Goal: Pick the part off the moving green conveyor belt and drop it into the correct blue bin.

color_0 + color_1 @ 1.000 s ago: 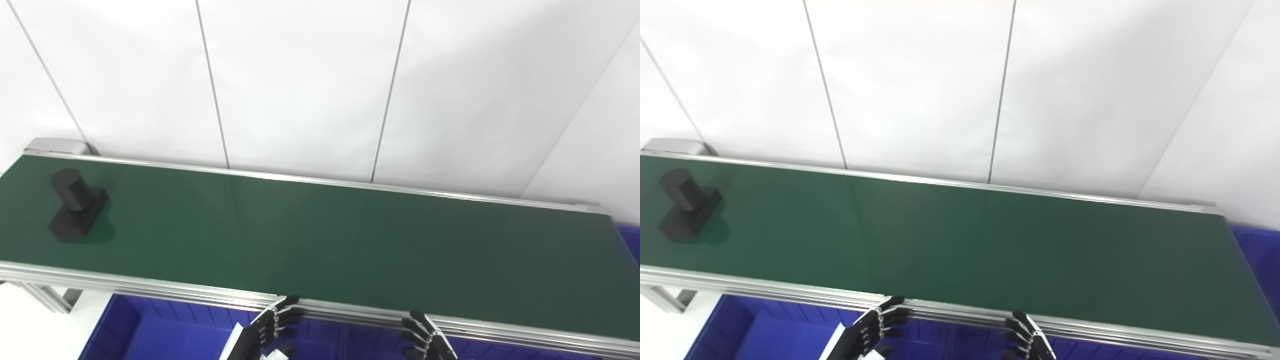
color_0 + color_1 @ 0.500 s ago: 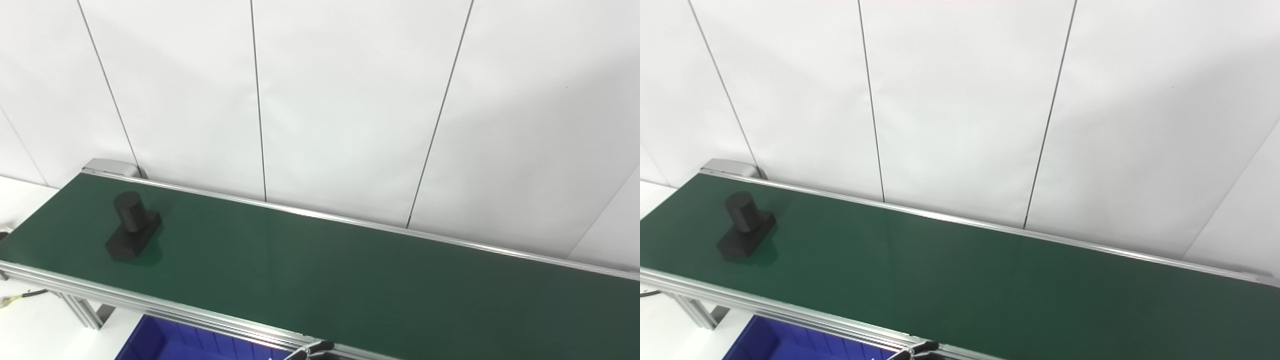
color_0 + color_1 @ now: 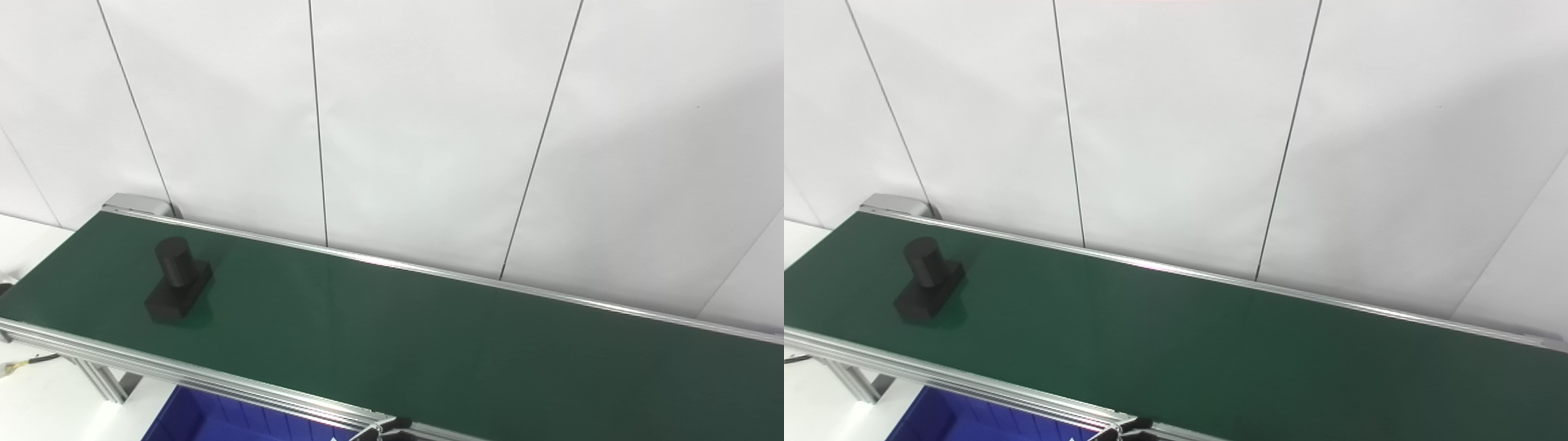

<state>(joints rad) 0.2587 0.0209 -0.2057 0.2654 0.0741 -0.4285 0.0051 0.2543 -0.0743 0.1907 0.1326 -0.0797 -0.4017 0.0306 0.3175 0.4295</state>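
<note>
Belt (image 3: pixel 429 343), dark green, runs from upper left to lower right between aluminium rails, in front of a wall (image 3: pixel 429 122) of white panels with thin dark seams. On it near its left end sits the part (image 3: pixel 177 280): a black block lying flat with a short black cylinder standing upright on its middle, nearer the front rail than the back one. It touches only the belt, with a faint reflection beneath it. Below the front rail, at the lower left, a corner of a blue bin (image 3: pixel 184 422) shows, its ribbed wall partly visible. At the bottom edge, against the front rail and well apart from the part, only the dark fingertips (image 3: pixel 398 422) of the left hand (image 3: pixel 1130 427) peek into view; whether that hand is spread or closed cannot be told. The right hand is out of both views.
</note>
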